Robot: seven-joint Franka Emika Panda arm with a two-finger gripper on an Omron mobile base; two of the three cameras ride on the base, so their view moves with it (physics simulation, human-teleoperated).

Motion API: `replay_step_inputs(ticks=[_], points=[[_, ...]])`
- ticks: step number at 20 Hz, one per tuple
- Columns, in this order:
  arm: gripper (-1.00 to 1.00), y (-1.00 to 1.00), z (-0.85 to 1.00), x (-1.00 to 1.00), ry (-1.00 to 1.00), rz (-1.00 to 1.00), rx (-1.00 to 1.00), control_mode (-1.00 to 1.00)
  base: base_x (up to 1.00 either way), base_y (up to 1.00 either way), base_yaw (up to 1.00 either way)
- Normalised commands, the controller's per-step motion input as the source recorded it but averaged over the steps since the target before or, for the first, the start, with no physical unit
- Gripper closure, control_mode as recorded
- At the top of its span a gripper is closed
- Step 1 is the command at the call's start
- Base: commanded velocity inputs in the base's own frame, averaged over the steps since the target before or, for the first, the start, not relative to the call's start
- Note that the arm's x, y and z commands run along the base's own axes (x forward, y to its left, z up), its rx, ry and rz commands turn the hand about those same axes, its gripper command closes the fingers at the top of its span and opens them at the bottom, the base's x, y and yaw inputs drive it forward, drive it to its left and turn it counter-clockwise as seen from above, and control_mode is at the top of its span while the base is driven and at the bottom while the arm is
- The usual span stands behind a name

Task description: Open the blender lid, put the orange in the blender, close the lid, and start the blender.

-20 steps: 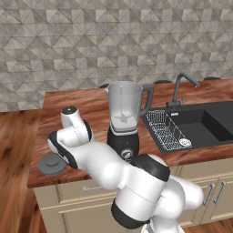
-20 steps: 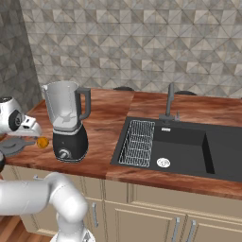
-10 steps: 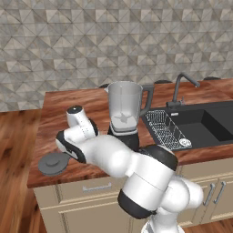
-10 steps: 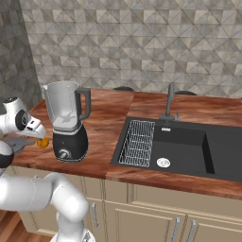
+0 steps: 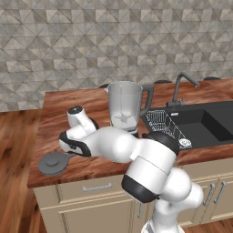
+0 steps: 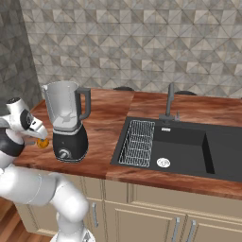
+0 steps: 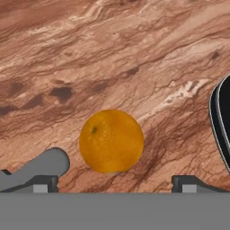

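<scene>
A wooden worktop (image 5: 63, 109) runs below a grey triangle-tiled wall, with a black sink (image 5: 214, 125) sunk into its right part.

In the left base view the blender (image 5: 125, 107) stands with its jar open on top, near the worktop's front edge and just left of the sink. The blender lid (image 5: 54, 163) lies flat at the front left corner of the worktop. Half a second ago the arm's wrist hung nearer the lid; now it has swung right and sits closer to the blender, with the lid fully uncovered beside it. The lid and blender have not moved.

In the right base view the orange (image 6: 43, 142) shows just left of the blender's black base, close to the front edge, right under the hand. The hand has come nearer the blender than in the earlier picture, and the orange looks to be where it was.

In the hand view the orange rests on the bare wood between the two fingertips of the gripper (image 7: 120, 179), which stand wide apart and clear of the fruit. The curved black base of the blender shows at the right edge.
</scene>
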Motion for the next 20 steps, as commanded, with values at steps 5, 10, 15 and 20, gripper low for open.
replay_step_inputs(ticks=[5, 10, 15, 20], points=[[-1.0, 0.0, -0.06, 0.05, 0.0, 0.0, 0.0, -1.0, 0.0, 0.0, 0.0], [-1.0, 0.0, -0.08, 0.03, 0.0, 0.0, 0.0, -1.0, 0.0, 0.0, 0.0], [-1.0, 0.0, -0.13, 0.0, 0.0, 0.0, 0.0, -1.0, 0.0, 0.0, 0.0], [-1.0, -0.01, -0.11, 0.03, 0.0, 0.0, 0.0, -1.0, 0.0, 0.0, 0.0]])
